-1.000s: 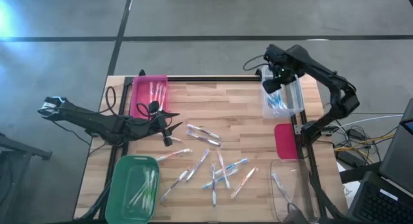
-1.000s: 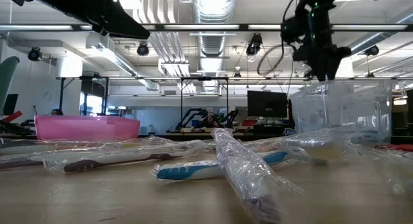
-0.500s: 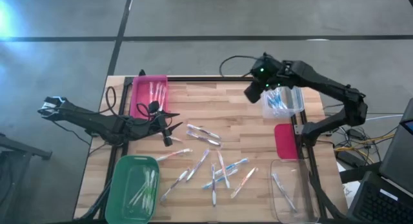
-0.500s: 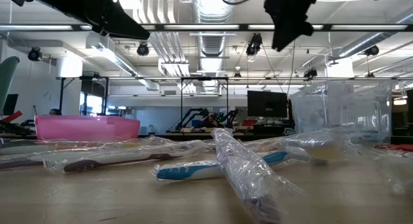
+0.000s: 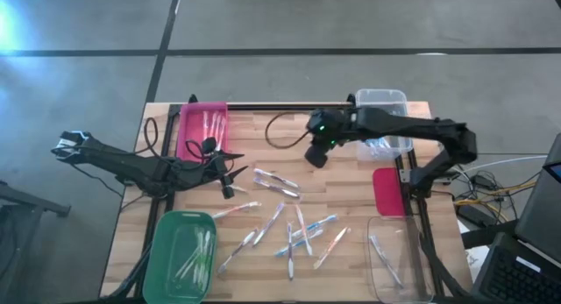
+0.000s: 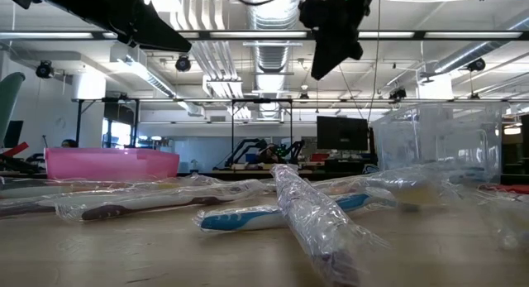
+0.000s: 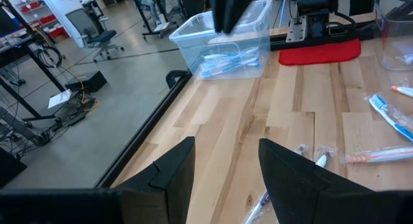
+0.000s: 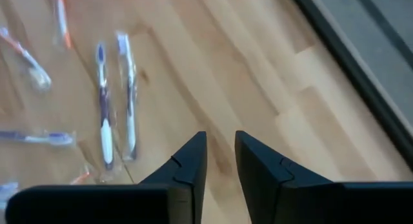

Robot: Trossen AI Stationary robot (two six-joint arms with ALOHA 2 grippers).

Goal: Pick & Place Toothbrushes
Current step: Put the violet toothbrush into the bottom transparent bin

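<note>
A robotics lab or workshop. Past the wooden table [image 5: 351, 177], at twelve o'clock in the low view, exposed ducts [image 6: 266, 10] and strip lights line an open ceiling above monitors [image 6: 340, 132]. The left wrist view shows a concrete floor [image 7: 97, 130], an office chair [image 7: 97, 38] and metal racks [image 7: 29, 75].

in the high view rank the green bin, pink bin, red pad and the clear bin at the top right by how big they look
Largest to smallest, as they look from above:
1. green bin
2. pink bin and clear bin: too close to rank, since the right arm covers part of the clear one
3. red pad
</note>
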